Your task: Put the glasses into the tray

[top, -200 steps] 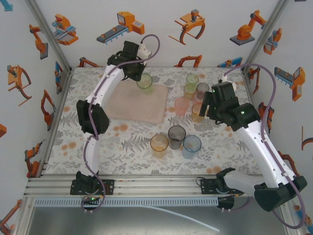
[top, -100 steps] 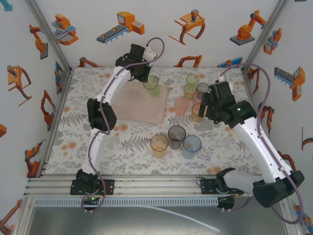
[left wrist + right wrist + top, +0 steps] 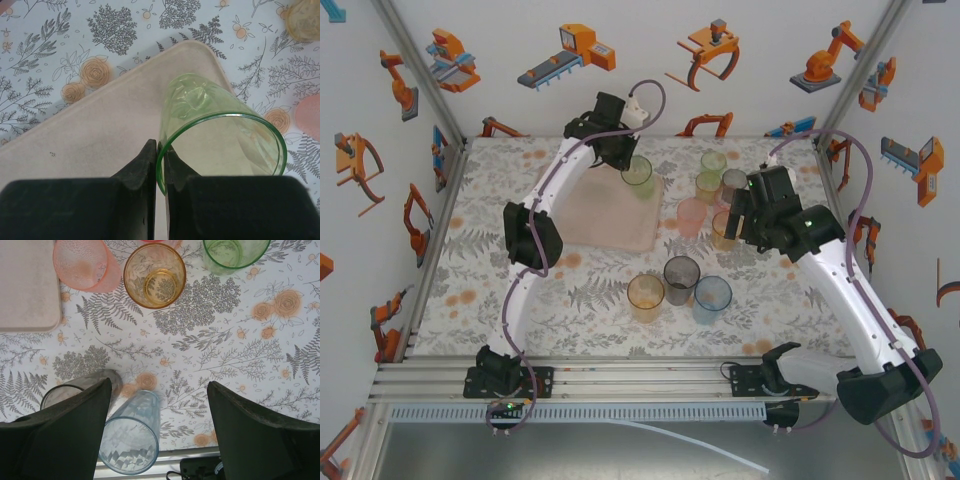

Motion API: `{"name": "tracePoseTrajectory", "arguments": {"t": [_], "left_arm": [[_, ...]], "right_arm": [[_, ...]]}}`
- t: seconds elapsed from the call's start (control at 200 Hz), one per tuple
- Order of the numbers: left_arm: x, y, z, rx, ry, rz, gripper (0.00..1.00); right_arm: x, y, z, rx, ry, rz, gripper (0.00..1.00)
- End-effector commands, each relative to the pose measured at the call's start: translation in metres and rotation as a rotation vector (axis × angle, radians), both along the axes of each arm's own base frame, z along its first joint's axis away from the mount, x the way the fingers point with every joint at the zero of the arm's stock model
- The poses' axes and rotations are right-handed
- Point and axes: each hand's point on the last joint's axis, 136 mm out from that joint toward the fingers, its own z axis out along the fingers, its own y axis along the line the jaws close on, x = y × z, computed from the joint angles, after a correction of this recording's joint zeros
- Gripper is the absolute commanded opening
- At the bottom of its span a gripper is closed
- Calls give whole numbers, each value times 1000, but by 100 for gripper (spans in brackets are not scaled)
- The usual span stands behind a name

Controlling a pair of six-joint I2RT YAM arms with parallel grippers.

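My left gripper (image 3: 623, 158) is shut on the rim of a green glass (image 3: 638, 172), one finger inside and one outside. In the left wrist view the green glass (image 3: 220, 135) stands upright with its base over the far right corner of the pale pink tray (image 3: 90, 130), pinched by the left gripper (image 3: 161, 156). My right gripper (image 3: 738, 215) hovers open over the cluster of glasses to the right of the tray (image 3: 590, 215). Beneath the right gripper (image 3: 159, 390) are a blue glass (image 3: 131, 440) and a smoky grey glass (image 3: 75, 386), with nothing between the jaws.
More glasses stand on the floral cloth: green (image 3: 714, 162), yellow (image 3: 708, 185), pink (image 3: 691, 215), orange (image 3: 646, 297), grey (image 3: 681, 276) and blue (image 3: 712, 298). From the right wrist I see pink (image 3: 82, 262), orange (image 3: 155, 275) and green (image 3: 235, 250) glasses and the tray corner (image 3: 25, 285).
My left arm has carried the green glass to the right along the tray's far edge to its far right corner. The right arm has shifted only slightly.
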Motion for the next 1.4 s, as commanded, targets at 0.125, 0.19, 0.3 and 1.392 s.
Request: {"name": "tracePoseTrajectory", "arguments": {"t": [0.125, 0.19, 0.3, 1.392], "left_arm": [[8, -8, 17, -32, -57, -2, 17], [8, -10, 18, -34, -60, -6, 19], [7, -14, 18, -31, -68, -13, 22], [-10, 5, 81, -54, -125, -2, 88]], "right_arm": [[3, 6, -2, 10, -9, 23, 71], [3, 6, -3, 12, -7, 25, 71], [3, 6, -5, 13, -4, 24, 71], [-1, 38, 1, 103, 71, 162, 69]]}}
